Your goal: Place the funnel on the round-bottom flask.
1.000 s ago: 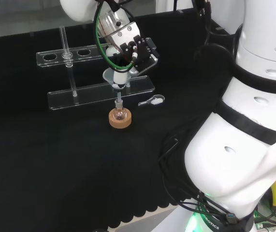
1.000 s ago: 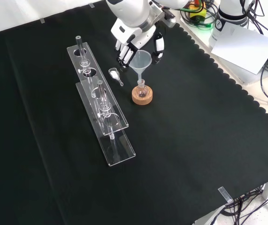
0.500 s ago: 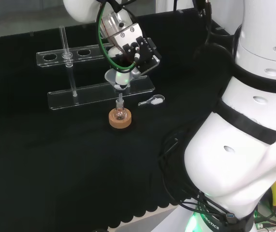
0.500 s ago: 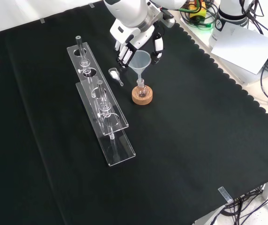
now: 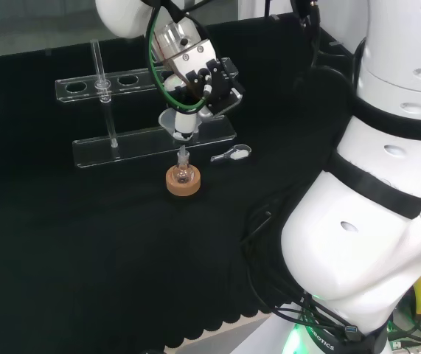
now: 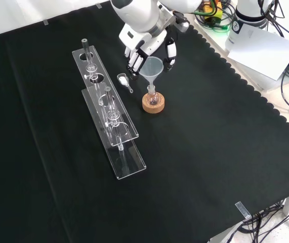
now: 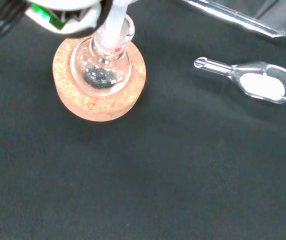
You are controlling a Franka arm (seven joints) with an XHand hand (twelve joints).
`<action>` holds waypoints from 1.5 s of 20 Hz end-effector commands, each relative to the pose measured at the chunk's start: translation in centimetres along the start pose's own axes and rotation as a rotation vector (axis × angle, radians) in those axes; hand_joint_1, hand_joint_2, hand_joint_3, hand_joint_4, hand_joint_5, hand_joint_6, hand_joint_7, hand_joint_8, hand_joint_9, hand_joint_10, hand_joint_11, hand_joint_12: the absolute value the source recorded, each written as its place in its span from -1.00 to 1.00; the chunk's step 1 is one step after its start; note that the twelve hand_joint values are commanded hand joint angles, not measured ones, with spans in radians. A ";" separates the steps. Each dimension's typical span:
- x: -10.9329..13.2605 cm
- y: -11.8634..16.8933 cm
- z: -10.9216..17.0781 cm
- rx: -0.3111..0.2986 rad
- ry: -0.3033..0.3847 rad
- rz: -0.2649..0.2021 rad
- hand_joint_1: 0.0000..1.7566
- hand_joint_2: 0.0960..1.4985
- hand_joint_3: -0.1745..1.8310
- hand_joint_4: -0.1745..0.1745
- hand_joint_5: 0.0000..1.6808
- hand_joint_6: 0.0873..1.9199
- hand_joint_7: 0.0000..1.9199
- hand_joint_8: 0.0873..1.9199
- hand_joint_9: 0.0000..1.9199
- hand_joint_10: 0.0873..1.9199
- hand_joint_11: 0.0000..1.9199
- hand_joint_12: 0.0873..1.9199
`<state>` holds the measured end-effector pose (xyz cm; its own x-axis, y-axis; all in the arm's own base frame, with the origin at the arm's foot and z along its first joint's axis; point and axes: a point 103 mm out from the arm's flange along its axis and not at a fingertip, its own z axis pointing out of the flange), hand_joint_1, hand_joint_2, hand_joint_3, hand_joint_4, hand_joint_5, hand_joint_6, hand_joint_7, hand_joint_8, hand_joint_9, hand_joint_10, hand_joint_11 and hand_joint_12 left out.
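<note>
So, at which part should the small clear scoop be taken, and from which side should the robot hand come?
Take the scoop by its thin handle, coming from above. It lies flat on the cloth with white powder in its bowl, so a pinch across the narrow stem would probably keep it level and the fingers out of the powder.

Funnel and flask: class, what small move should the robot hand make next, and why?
Probably keep hold and lower the funnel further. The funnel stem is only partway into the neck of the round-bottom flask on its cork ring, while the robot hand is curled at the funnel's rim.
</note>
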<state>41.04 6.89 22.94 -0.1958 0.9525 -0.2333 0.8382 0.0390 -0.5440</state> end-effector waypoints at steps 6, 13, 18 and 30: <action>0.9 0.3 0.8 0.014 -0.005 -0.017 0.15 -0.14 -0.03 -0.04 -0.32 -0.37 -0.35 -0.39 0.01 -0.63 -0.28 0.25; 0.7 0.3 1.1 0.015 0.004 -0.012 0.15 -0.14 -0.03 -0.04 -0.32 -0.36 -0.35 -0.39 0.01 -0.63 -0.28 0.25; 0.7 0.3 1.2 0.011 0.000 -0.015 0.15 -0.14 -0.03 -0.04 -0.32 -0.36 -0.35 -0.39 0.01 -0.63 -0.28 0.25; 0.6 0.3 1.2 -0.003 -0.006 -0.013 0.15 -0.14 -0.03 -0.05 -0.34 -0.37 -0.36 -0.39 0.00 -0.63 -0.28 0.25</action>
<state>40.54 7.08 21.67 -0.2083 0.9506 -0.2300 0.8351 0.0505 -0.5477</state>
